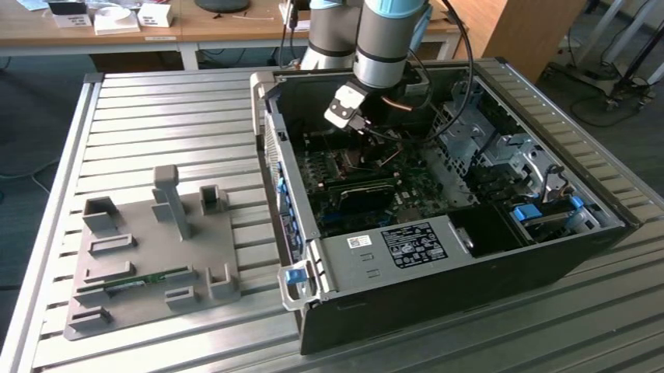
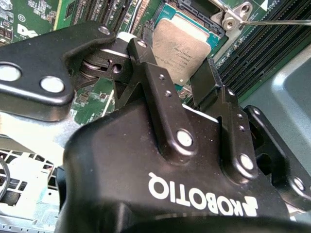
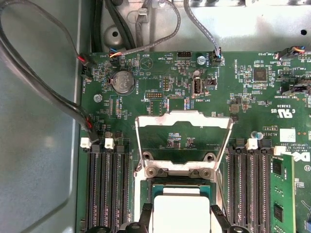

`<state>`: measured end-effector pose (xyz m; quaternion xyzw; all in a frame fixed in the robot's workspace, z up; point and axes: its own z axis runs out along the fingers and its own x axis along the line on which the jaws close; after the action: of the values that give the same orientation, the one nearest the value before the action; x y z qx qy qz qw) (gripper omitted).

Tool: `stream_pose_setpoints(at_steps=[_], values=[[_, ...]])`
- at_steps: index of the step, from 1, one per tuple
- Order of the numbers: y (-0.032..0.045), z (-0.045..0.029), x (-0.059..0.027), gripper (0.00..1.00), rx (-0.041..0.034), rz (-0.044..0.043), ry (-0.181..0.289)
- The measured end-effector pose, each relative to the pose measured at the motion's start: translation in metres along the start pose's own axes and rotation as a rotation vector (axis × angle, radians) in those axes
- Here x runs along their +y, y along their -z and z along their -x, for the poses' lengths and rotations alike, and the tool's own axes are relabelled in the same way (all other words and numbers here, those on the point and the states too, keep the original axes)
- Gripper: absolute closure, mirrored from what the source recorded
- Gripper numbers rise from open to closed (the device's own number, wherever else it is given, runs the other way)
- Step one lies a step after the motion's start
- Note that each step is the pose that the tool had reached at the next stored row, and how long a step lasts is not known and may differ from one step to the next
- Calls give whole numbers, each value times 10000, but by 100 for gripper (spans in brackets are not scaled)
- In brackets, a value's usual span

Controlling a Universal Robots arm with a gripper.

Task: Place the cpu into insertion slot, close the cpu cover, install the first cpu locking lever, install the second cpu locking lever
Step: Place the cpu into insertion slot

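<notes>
Exterior view: the gripper (image 1: 356, 118) hangs low inside the open computer case (image 1: 467, 264), right over the green motherboard (image 1: 363, 183).
Second wrist view: the cpu (image 2: 182, 48) lies flat between the two black fingers (image 2: 146, 63). They look closed on its opposite edges, jaws no wider than the chip. It is over the insertion slot (image 2: 192, 6), touching it or just above it (I cannot tell which).
First wrist view: the cpu cover (image 3: 182, 118) is swung open and laid back, away from the socket. The cpu (image 3: 177, 208) shows as a pale square inside the slot's metal rim, with the memory slots (image 3: 104, 189) on either side.
Step in hand: by my reading, you are seating the chip; the cover is not yet closed.
Doing it well: keep the chip level and its edges parallel to the rim. Let it settle under its own weight and never press, because socket contacts bend easily. Check that all four edges sit evenly before you open the jaws. Mind the cover hinge (image 3: 180, 171) just beside the fingertips.
</notes>
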<state>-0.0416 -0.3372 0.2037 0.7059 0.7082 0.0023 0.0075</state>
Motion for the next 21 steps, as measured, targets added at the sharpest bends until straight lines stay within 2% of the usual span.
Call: stream_pose_setpoints(at_steps=[21], values=[[-18, -15, -1, 46, -2, -1, 0]])
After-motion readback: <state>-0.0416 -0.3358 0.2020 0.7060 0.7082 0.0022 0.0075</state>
